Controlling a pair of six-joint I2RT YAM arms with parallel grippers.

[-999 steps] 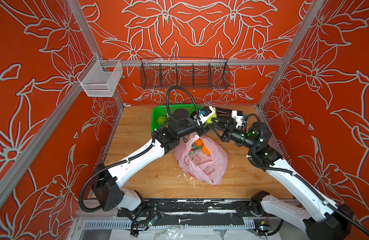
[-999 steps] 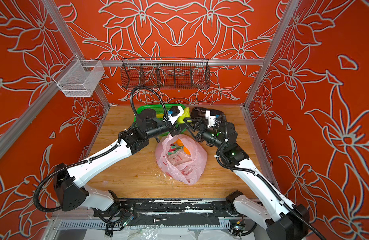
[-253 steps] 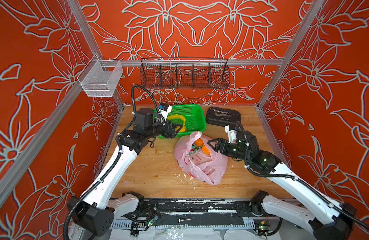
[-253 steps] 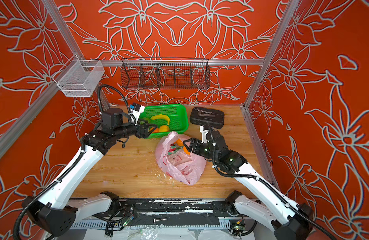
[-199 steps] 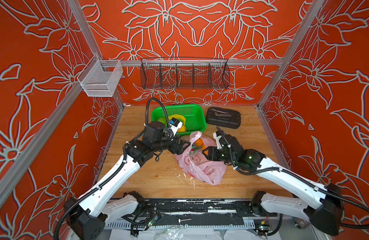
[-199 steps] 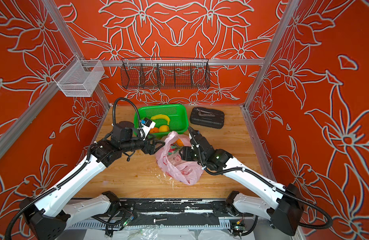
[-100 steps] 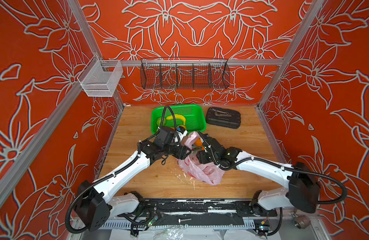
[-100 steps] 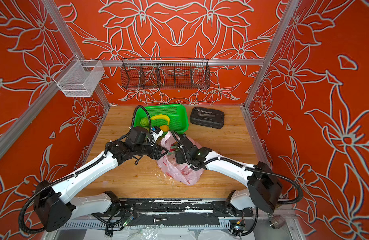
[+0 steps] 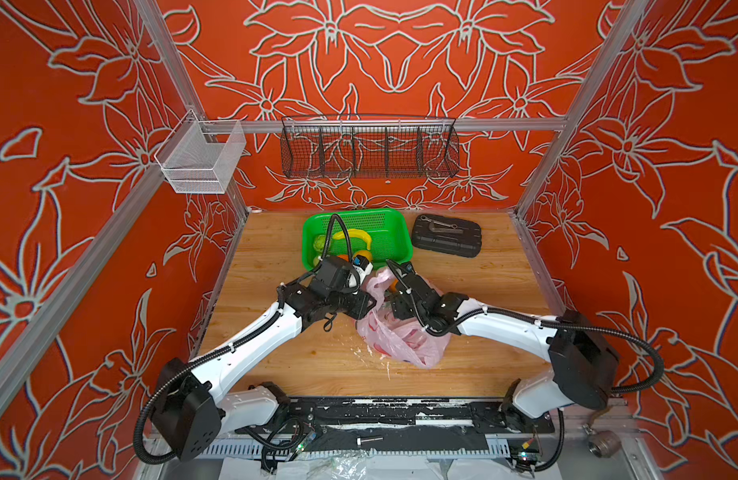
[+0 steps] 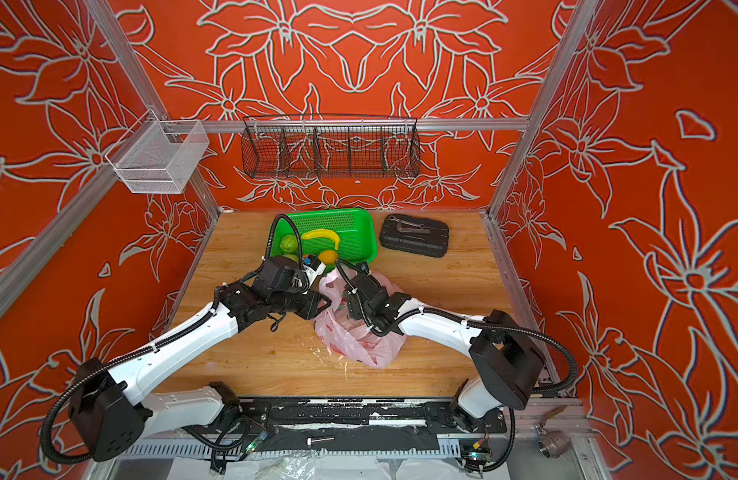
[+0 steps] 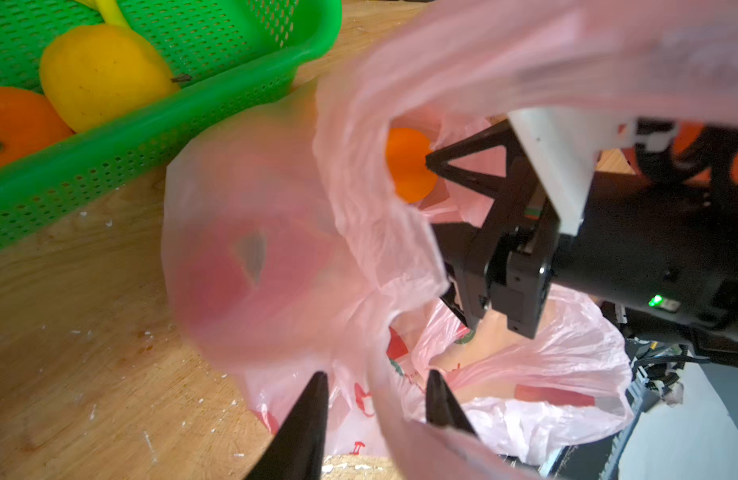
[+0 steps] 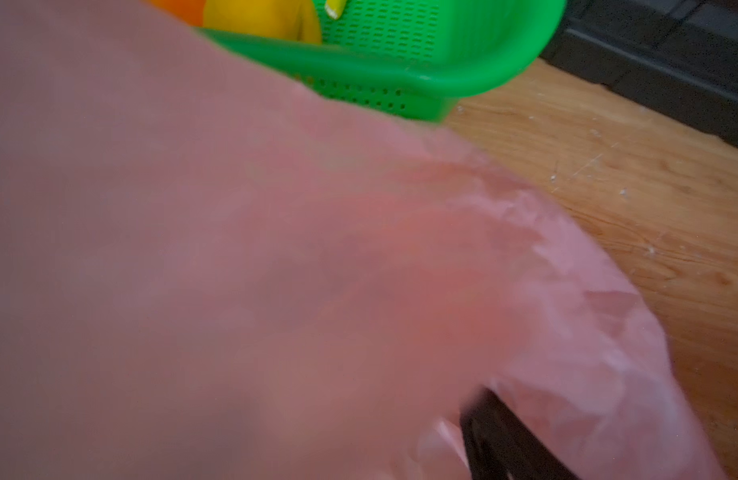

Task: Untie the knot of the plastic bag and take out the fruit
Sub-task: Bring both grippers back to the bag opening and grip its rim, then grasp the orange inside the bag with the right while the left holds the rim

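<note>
Film of plastic bag (image 11: 558, 374) between parted tips of left hand (image 11: 375, 397)

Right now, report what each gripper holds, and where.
Nothing clamped: the left gripper straddles the rim of the thin pink plastic bag, jaws apart; the right gripper is open inside its mouth.

Table (image 9: 275, 257): basket (image 9: 384, 220), plastic bag (image 9: 400, 345), case (image 9: 446, 241).

The right wrist view is mostly veiled by the blurred plastic bag (image 12: 275, 270); the green basket (image 12: 400, 62) is cut off there. In the left wrist view, a reddish shape (image 11: 242, 274) under the film cannot be identified.
</note>
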